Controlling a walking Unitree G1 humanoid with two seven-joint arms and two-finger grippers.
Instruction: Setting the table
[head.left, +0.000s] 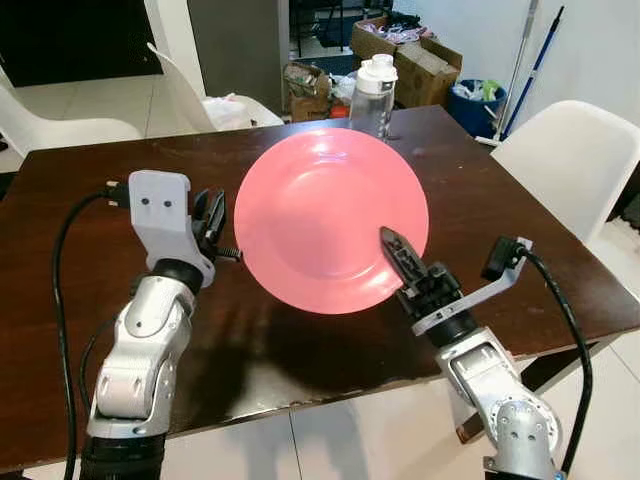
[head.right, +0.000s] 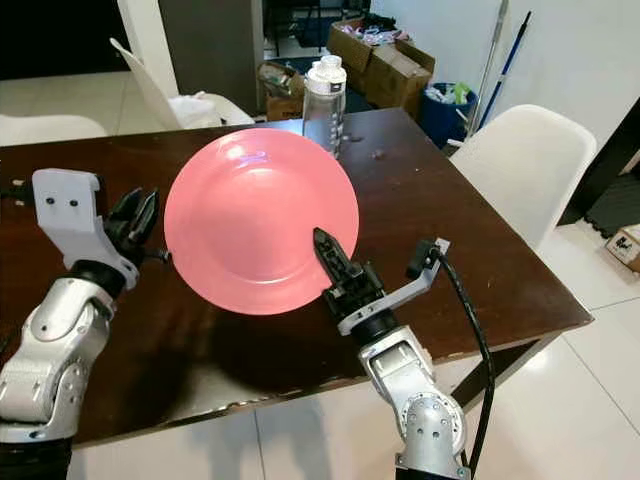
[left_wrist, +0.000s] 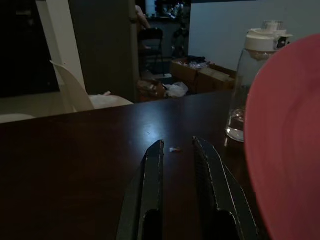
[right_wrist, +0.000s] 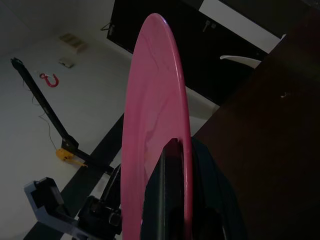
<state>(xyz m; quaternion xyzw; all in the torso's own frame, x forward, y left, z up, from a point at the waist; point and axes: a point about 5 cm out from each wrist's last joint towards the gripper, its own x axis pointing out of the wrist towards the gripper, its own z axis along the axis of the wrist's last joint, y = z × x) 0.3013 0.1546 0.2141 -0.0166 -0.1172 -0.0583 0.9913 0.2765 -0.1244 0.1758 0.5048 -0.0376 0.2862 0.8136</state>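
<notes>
A round pink plate (head.left: 330, 218) hangs above the dark wooden table (head.left: 520, 200), tilted toward me. My right gripper (head.left: 398, 255) is shut on the plate's near right rim, one black finger lying over its face. In the right wrist view the plate (right_wrist: 155, 130) stands edge-on between the fingers (right_wrist: 167, 190). My left gripper (head.left: 213, 222) hovers just left of the plate's left edge with a narrow gap between its fingers (left_wrist: 150, 195), holding nothing; the plate's rim (left_wrist: 290, 145) shows beside them.
A clear water bottle with a white cap (head.left: 373, 95) stands on the table behind the plate. White chairs stand at the right (head.left: 565, 160), far left (head.left: 60, 125) and back (head.left: 195, 90). Cardboard boxes (head.left: 425, 65) and a blue bin (head.left: 478, 100) lie beyond.
</notes>
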